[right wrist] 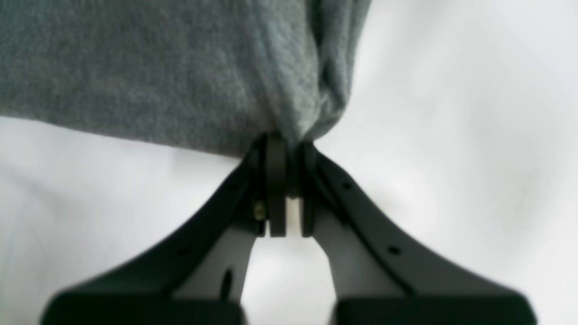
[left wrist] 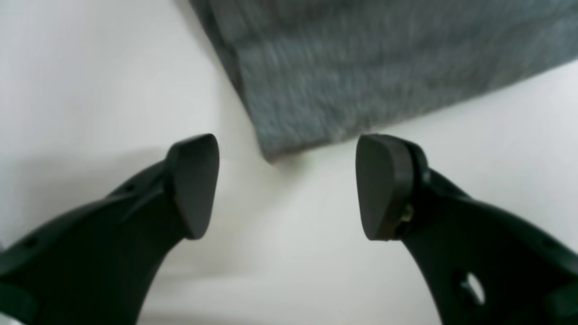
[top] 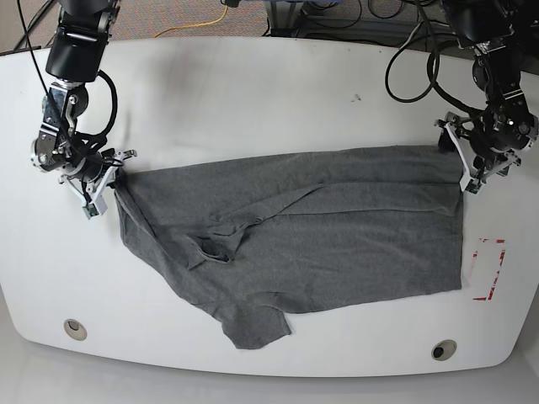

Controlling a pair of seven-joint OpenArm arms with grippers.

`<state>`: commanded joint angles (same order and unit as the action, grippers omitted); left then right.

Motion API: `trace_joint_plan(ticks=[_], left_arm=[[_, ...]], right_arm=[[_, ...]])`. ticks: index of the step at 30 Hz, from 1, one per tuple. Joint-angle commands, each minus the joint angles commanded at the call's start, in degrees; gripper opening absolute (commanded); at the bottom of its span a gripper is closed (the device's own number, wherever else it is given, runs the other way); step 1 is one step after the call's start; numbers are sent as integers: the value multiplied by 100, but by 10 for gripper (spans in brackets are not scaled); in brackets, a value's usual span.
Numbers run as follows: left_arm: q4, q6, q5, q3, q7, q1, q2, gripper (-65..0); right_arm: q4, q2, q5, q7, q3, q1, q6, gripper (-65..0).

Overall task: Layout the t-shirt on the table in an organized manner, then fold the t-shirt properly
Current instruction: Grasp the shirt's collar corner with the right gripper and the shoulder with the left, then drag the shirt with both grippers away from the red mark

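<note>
The dark heather-grey t-shirt [top: 337, 227] lies spread but wrinkled across the middle of the white table [top: 253, 101], with a sleeve folded over near its left part. My right gripper [top: 114, 178] is at the shirt's left end. In the right wrist view the right gripper [right wrist: 291, 144] is shut on a bunched corner of the t-shirt [right wrist: 135, 67]. My left gripper [top: 463, 164] is at the shirt's upper right corner. In the left wrist view the left gripper [left wrist: 289, 185] stands open just short of a t-shirt [left wrist: 361, 67] corner, not touching it.
A red tape rectangle [top: 488, 269] is marked on the table just right of the shirt's lower edge. Two round grommet holes [top: 74, 327] [top: 443, 349] sit near the front edge. Cables [top: 404, 50] hang over the far right of the table.
</note>
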<state>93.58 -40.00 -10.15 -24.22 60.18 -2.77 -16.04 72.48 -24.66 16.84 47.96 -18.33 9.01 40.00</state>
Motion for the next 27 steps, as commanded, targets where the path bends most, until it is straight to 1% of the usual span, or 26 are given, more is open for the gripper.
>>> trace_joint_plan(ticks=[4, 9, 14, 17, 18, 20, 21, 22, 25, 26, 27], left_arm=[[-404, 0, 9, 0, -273, 105, -9, -210], [-835, 0, 18, 0, -352, 334, -26, -212], [-1310, 0, 18, 26, -624, 492, -26, -215], [-1600, 0, 18, 97, -659, 527, -26, -221], [-1653, 0, 18, 149, -659, 527, -26, -239], [-1732, 0, 18, 273, -659, 527, -35, -307], [-1776, 0, 18, 352, -659, 519, -35, -360], [-1802, 0, 18, 378, -659, 519, -35, -379], [-1978, 0, 18, 571, -668, 501, -35, -540], [-1987, 0, 18, 580, -668, 492, -35, -564], [-1978, 0, 26, 589, -659, 484, -35, -610]], right_arm=[[0, 44, 0, 0, 0, 0, 0, -645], [0, 123, 0, 0, 0, 9, 0, -645], [0, 149, 0, 0, 0, 9, 0, -645], [0, 158, 0, 9, 0, 0, 0, -645], [0, 158, 0, 9, -9, 0, 0, -647], [0, 132, 0, 18, -9, 0, 0, -647], [0, 123, 0, 26, -9, -9, 0, -647], [0, 123, 0, 26, -9, -9, 0, -647], [0, 114, 0, 35, -18, -70, 0, -648], [0, 114, 0, 35, -26, -97, 0, -648], [35, 114, 0, 35, -97, -149, 0, -648]])
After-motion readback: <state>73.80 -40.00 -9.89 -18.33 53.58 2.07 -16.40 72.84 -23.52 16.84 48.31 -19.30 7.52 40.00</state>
